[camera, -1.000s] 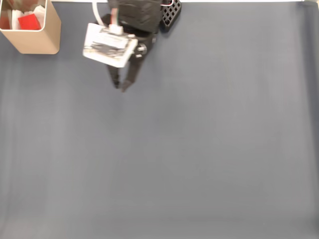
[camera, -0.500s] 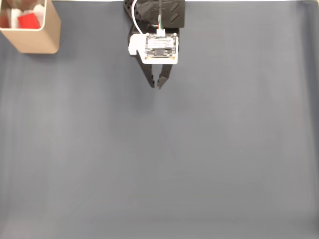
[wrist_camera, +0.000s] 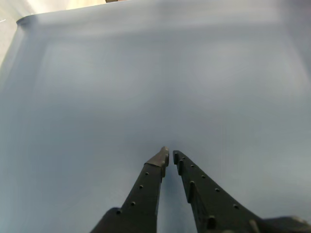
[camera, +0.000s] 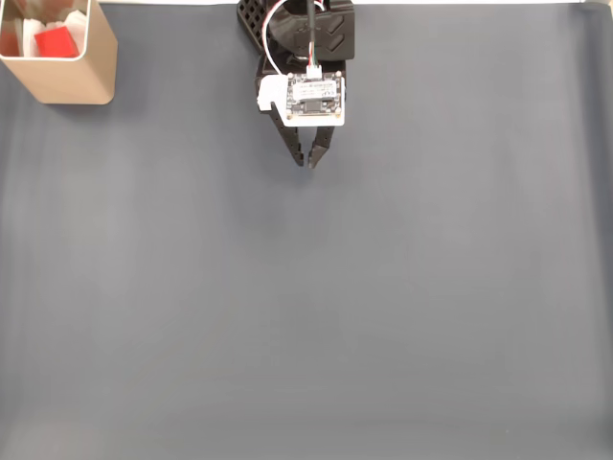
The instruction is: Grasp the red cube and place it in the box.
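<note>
A plain blue-grey surface (camera: 383, 307) under soft, even light.

You're looking down in the fixed view at a matte slate-blue sheet that runs edge to edge, with faint lengthwise streaks in its texture and a slightly raised fold along its right side. A thin white strip (camera: 460, 2) shows along the top border where the sheet ends. In the wrist view the same covering looks paler, washed by diffuse light with no hard shadows, and its far edge curls up at the upper left against a light beige patch (wrist_camera: 73, 4) beyond it.
</note>
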`<state>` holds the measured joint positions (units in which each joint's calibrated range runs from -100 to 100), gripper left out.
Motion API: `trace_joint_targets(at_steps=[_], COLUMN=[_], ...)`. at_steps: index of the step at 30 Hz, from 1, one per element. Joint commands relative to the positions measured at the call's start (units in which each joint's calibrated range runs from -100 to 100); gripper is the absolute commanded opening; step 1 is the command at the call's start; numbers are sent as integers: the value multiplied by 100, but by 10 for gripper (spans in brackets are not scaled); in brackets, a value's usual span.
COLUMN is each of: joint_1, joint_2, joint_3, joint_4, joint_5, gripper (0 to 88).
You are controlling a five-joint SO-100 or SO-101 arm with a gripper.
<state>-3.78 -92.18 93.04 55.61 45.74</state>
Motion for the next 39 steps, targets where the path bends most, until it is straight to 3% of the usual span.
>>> trace_joint_targets(at_steps=[1,29,39], joint_1=[-48,194,229], joint_2=[-279,-782,-782], joint_3=[194,678,678], joint_4=[-28,1849,1947], joint_5=[-63,-83,-24], gripper=[0,0,2])
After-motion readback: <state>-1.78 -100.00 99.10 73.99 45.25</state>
